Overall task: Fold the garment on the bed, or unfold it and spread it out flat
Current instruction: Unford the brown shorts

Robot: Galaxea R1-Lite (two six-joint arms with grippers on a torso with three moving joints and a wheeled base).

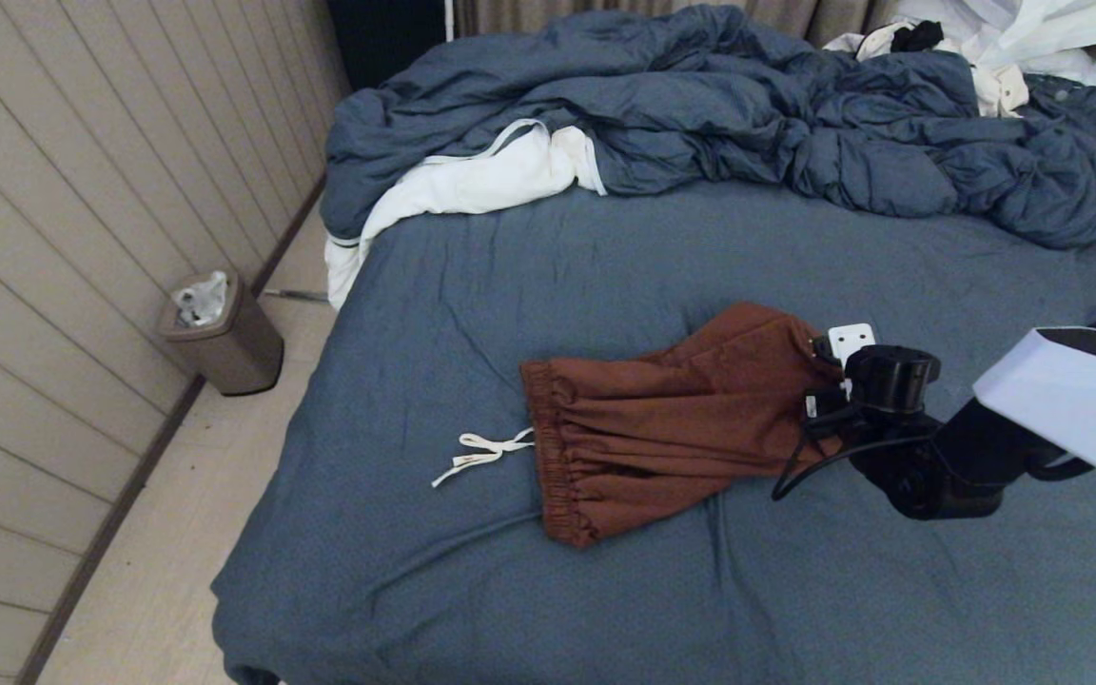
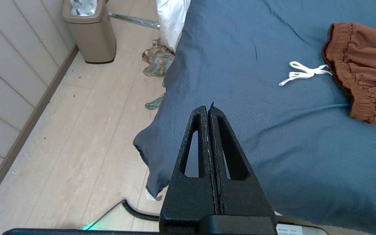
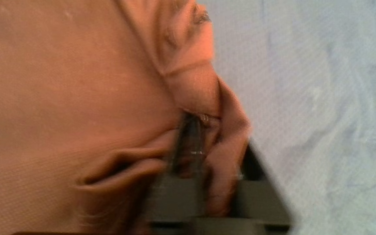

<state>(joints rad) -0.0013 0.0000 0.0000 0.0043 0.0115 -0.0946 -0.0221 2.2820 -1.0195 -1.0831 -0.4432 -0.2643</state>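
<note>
The rust-brown shorts lie rumpled mid-bed on the dark blue-grey sheet, with the gathered waistband to the left. Their white drawstring trails onto the sheet. My right gripper is shut on a fold of the shorts' right-hand leg edge, and brown fabric is bunched between its fingers. In the head view its wrist hides that grasp. My left gripper hangs shut and empty over the bed's near left corner, well short of the waistband and drawstring.
A rumpled blue duvet fills the far end of the bed, with white clothes at its left and more at the far right. A tan waste bin stands by the wall. A crumpled cloth and a cable lie on the floor.
</note>
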